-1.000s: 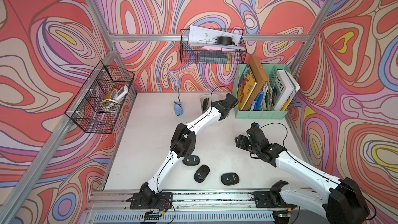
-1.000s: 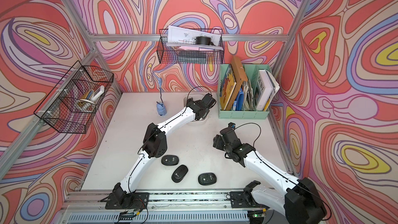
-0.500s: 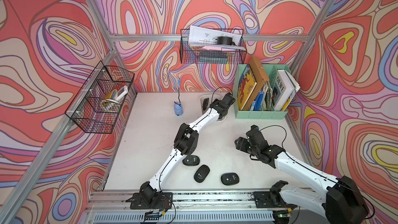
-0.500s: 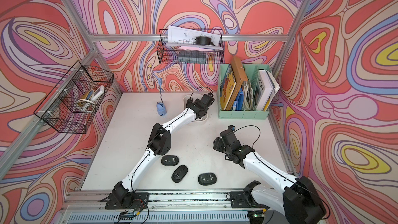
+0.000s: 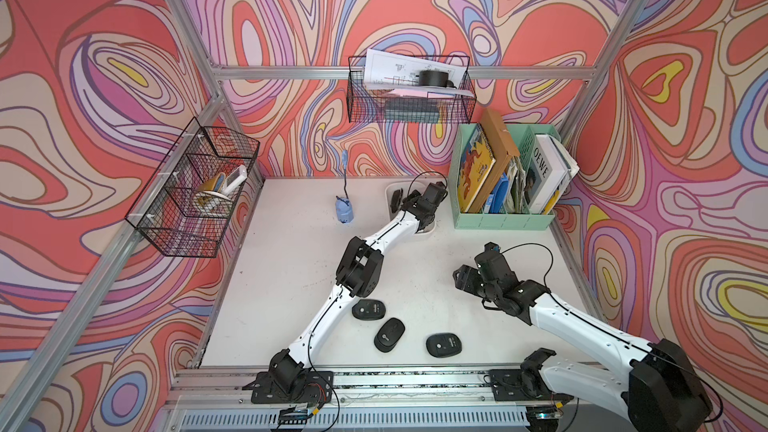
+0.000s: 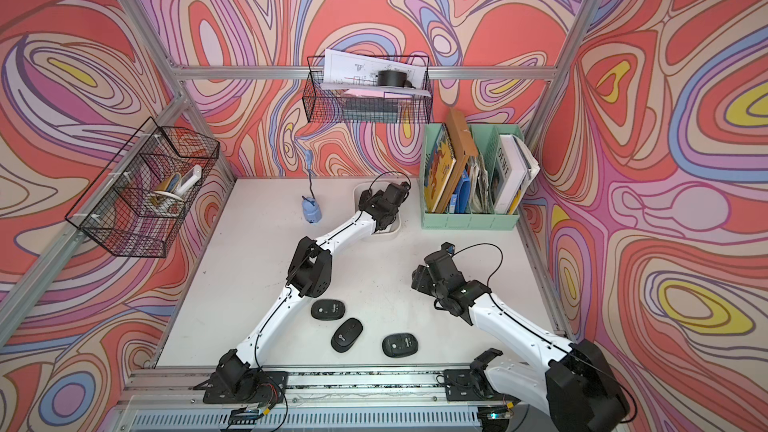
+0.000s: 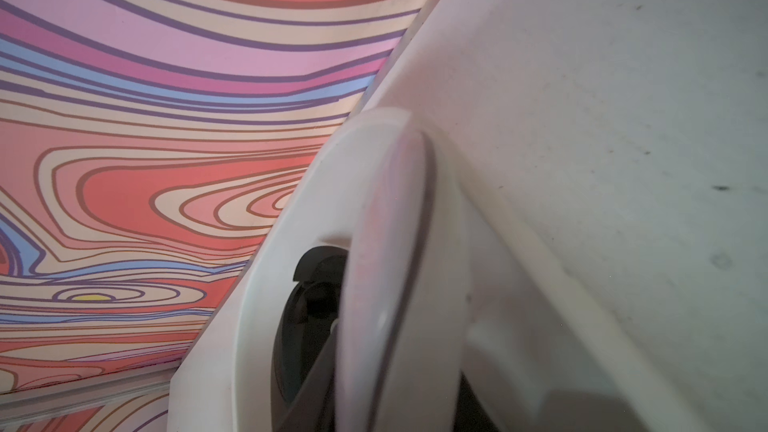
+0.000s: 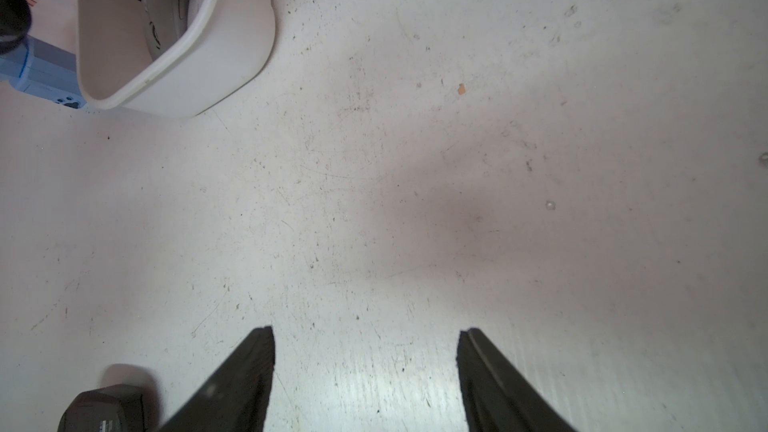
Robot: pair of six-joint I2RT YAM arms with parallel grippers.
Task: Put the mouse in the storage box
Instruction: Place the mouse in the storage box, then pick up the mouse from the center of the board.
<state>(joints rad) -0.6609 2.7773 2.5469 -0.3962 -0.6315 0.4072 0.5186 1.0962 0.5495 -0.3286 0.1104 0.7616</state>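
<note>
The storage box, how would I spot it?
Find the mint-green file organizer at the back of the table. The storage box sits right beside it, where the left pincer reaches in. It's the only plain white tub: smooth low walls, no slots, no wire.

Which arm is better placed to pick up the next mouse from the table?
Right, probably. The right gripper is open over bare table, with the nearest mouse close by; the left gripper is far off, at the storage box.
</note>
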